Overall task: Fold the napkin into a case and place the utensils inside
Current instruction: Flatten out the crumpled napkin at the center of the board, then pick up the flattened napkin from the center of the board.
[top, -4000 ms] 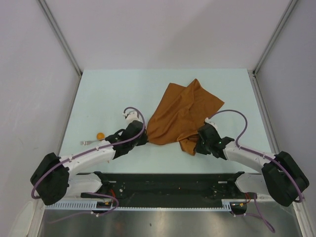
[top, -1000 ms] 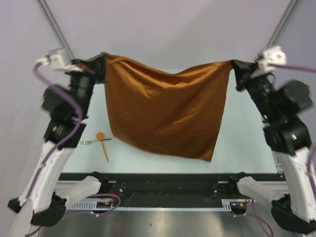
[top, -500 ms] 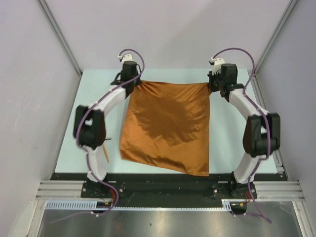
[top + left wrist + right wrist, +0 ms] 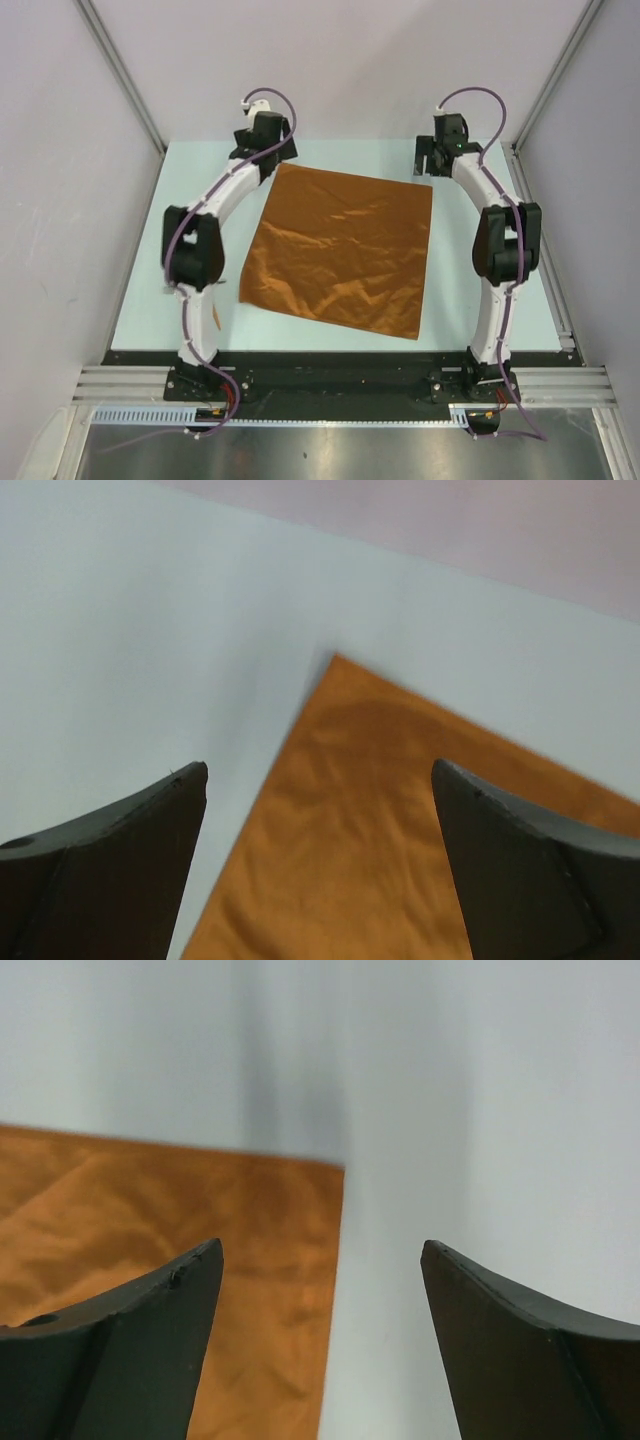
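Observation:
The rust-orange napkin [image 4: 340, 250] lies spread flat in one layer on the pale table, about square, with light wrinkles. My left gripper [image 4: 277, 153] hangs open just above its far left corner [image 4: 338, 665], cloth [image 4: 400, 830] showing between the dark fingers [image 4: 120, 860]. Over the far right corner [image 4: 335, 1170] my right gripper [image 4: 429, 160] is open too, the napkin's edge [image 4: 200, 1220] running between its fingers [image 4: 530, 1350]. Neither gripper holds anything. Of the utensils, only a slim orange sliver [image 4: 215, 317] peeks out beside the left arm. No case is formed.
Both arms reach far out over the table [image 4: 480, 300], the left one along the napkin's left side, the right one along its right side. Grey walls with metal posts [image 4: 120, 70] close in the table on three sides.
Both grippers have opened and let go of the napkin's far corners. The cloth, hung up in the air a second ago, now lies flat on the table.

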Robot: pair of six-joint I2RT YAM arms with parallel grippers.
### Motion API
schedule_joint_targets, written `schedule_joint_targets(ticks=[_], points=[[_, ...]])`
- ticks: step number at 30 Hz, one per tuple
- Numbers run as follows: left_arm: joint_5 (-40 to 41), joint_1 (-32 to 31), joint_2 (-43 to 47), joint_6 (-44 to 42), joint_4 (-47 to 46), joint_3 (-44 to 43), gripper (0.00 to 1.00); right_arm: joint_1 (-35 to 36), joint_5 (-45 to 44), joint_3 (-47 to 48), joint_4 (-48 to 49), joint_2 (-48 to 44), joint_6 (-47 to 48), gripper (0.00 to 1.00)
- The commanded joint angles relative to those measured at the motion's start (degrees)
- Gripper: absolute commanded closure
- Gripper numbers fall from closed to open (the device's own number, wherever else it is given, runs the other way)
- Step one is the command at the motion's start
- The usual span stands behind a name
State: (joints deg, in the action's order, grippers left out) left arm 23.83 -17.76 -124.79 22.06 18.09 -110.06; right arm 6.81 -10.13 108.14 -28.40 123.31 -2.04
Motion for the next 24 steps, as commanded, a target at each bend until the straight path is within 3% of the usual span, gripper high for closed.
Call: schedule_joint_targets(ticks=[1, 3, 6, 12, 16, 24], points=[[-4.03, -3.51, 14.91, 4.20, -1.63, 16.42, 0.04, 3.38, 3.35, -14.03, -2.57, -12.28, -15.67, 0.17], [-6.25, -4.21, 19.84, 7.55, -3.22, 26.67, 0.10, 6.53, 7.73, -19.43, 0.70, -16.32, -18.16, 0.19], [-4.16, -6.93, 26.16, 9.31, -5.69, 37.07, 0.18, 12.06, 6.27, -26.12, 2.04, -18.80, -23.25, 0.23], [-9.25, -12.90, 34.50, 15.55, -6.57, 50.17, 0.25, 18.68, 2.49, -37.20, 6.08, -20.39, -27.04, 0.34], [-11.17, -16.52, 44.07, 16.69, -8.77, 61.09, 0.23, 14.75, 1.61, -42.82, 8.27, -20.21, -27.22, 0.43], [-13.38, -16.52, 59.22, 18.80, -4.73, 72.35, 0.21, 2.60, 3.45, -45.30, 7.83, -16.26, -23.89, 0.43]])
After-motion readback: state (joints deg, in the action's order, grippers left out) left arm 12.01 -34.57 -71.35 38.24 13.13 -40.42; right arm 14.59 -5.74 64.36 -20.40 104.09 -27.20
